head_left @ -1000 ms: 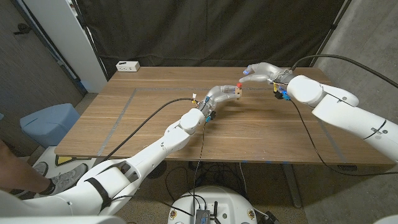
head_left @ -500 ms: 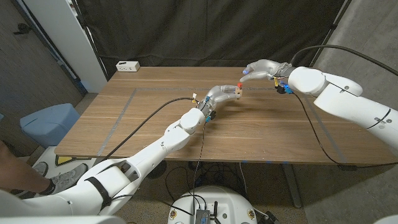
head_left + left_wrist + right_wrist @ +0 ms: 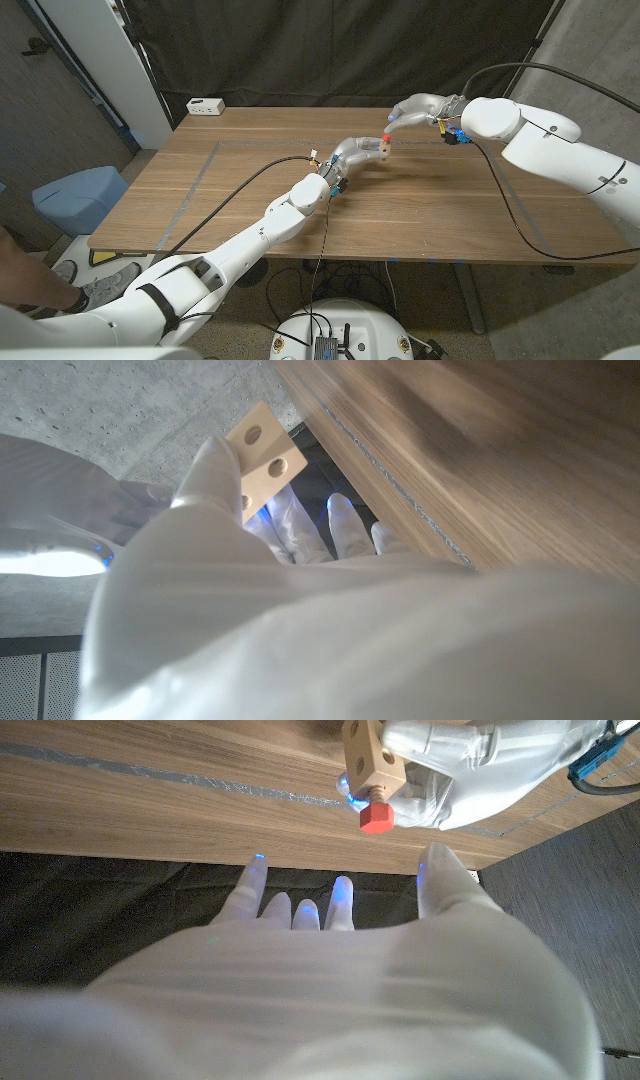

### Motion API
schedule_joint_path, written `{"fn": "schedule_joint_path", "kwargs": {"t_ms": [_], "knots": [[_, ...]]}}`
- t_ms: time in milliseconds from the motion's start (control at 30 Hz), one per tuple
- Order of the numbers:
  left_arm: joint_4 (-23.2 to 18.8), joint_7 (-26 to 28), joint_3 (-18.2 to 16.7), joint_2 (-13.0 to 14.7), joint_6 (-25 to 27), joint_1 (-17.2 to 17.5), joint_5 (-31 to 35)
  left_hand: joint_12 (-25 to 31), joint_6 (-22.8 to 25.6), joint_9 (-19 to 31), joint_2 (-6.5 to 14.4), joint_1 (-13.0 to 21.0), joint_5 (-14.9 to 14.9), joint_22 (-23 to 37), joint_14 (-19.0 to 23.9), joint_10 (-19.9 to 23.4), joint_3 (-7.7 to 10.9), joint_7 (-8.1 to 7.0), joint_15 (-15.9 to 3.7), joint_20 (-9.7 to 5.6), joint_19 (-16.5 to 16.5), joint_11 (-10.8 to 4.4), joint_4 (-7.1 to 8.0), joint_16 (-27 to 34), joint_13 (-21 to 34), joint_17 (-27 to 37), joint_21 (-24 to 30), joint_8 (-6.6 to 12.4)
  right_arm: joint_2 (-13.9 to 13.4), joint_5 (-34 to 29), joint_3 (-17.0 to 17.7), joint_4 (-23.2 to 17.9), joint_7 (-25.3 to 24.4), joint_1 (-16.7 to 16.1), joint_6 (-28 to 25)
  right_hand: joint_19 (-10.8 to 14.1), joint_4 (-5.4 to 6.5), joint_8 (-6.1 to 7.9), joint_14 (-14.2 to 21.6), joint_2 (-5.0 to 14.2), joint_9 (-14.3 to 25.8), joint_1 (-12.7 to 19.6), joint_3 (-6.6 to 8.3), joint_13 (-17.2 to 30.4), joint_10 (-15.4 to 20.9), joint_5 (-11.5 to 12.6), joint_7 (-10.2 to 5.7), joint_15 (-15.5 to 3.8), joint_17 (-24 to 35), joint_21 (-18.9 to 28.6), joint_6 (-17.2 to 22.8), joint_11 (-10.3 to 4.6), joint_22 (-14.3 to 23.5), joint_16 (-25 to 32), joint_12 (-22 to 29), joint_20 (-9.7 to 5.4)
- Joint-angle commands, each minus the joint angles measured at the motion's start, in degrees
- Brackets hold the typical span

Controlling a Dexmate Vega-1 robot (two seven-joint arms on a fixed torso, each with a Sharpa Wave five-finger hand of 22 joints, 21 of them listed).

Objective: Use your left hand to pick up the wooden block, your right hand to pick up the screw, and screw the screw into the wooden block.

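Hovering by the red-headed screw (image 3: 376,816), the right hand (image 3: 412,110) hangs empty, fingers spread; the left hand (image 3: 352,154) grips the wooden block (image 3: 362,755) aloft near the counter's (image 3: 250,190) far edge, presenting the seated screw.

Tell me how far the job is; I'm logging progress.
Done: the left hand holds the wooden block off the table, and the red-headed screw already sits in one hole. In hand: the right hand is open beside the screw head. Left: any remaining turns; its shank shows.

Pale bare-wood wooden block (image 3: 365,758); red screw (image 3: 376,817) head, seemingly matt plastic; table (image 3: 250,190) wood-grained.
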Motion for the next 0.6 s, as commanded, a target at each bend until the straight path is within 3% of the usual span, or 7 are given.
{"fn": "schedule_joint_path", "kwargs": {"t_ms": [33, 600], "knots": [[-0.7, 0.3, 0.2, 0.3, 0.3, 0.1, 0.6, 0.3, 3.6, 0.6, 3.8, -1.2, 0.4, 0.3, 0.5, 0.9, 0.14, 0.23, -6.38, 0.25, 0.1, -0.16, 0.49, -0.1, 8.7, 0.2, 0.4, 0.4, 0.8, -2.9, -3.2, 0.1, 5.4, 4.3, -2.1, 0.1, -0.1, 0.02, 0.4, 0.09, 0.1, 1.2, 0.68, 0.1, 0.6, -0.1, -0.09, 0.75, 0.1, -0.1, 0.9, 0.26, 0.2, 0.2, 0.1, 0.36], [-1.7, 0.7, 0.4, 0.3, 0.8, 0.5, 0.9, 0.2, 3.6, 0.6, 3.7, -1.2, 0.4, 0.3, 0.6, 0.9, 0.08, 0.1, -6.35, 0.15, 0.1, -0.15, 0.5, -0.1, 8.8, 0.2, 0.4, 0.37, 1.7, -7.6, -6.7, 0.2, 10.4, 7.8, -4.9, 0.1, -0.18, 0.68, 1.3, 0.27, 0.3, 2.9, 1.4, 0.0, 1.6, -0.4, 0.16, 1.05, 0.1, -0.1, 4.4, 0.52, 0.3, 0.3, 0.3, 0.4]]}}
